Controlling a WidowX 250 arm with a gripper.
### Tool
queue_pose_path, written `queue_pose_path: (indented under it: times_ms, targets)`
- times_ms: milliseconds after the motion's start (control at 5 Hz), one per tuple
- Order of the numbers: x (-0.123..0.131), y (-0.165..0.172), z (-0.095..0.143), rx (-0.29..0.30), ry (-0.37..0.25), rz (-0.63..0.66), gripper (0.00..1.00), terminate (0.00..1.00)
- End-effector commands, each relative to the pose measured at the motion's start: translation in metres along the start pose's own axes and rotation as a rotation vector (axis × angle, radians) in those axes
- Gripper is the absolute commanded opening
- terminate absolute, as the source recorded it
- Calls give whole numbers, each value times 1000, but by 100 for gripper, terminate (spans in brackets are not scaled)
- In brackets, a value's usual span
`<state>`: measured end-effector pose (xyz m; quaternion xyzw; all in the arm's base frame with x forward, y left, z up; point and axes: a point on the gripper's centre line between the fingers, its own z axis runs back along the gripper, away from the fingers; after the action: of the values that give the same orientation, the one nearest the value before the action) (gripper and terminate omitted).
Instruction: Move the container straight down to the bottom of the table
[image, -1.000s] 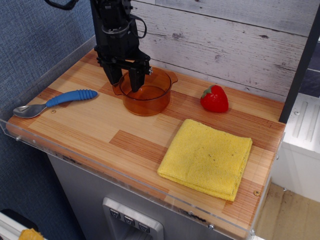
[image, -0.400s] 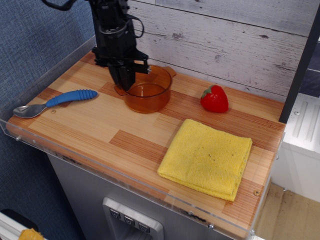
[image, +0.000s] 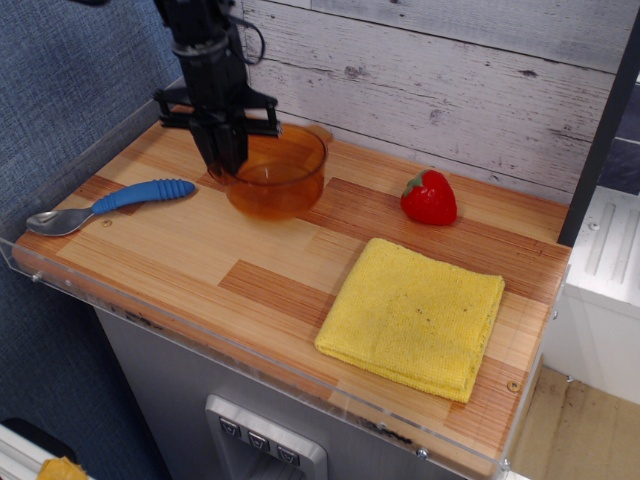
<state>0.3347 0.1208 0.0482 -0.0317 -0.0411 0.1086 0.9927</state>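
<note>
The black gripper (image: 228, 160) comes down from above and is clenched on the near-left rim of the amber container (image: 277, 175), which sits toward the far-left part of the wooden surface (image: 200, 250), close to the whitewashed plank wall (image: 450, 70). At about nine o'clock from the container lies a blue-handled spoon (image: 110, 203), its metal bowl pointing to the left edge, and at about three o'clock, a little apart, stands a red toy strawberry (image: 429, 197). A folded yellow cloth (image: 412, 315) lies at roughly five o'clock from the container, well apart from it, near the clear acrylic front edge.
</note>
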Motion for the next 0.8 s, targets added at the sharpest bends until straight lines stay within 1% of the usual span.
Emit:
queue_pose_path:
  times_ms: [0,200,400,600]
  targets:
    - [-32,6,33,31,-43,85,0,0]
    - [-55,8,31,56,-35,64,0,0]
    - [-72,16,25,75,-23,84,0,0]
    - [-85,13,17,78,4,74,0,0]
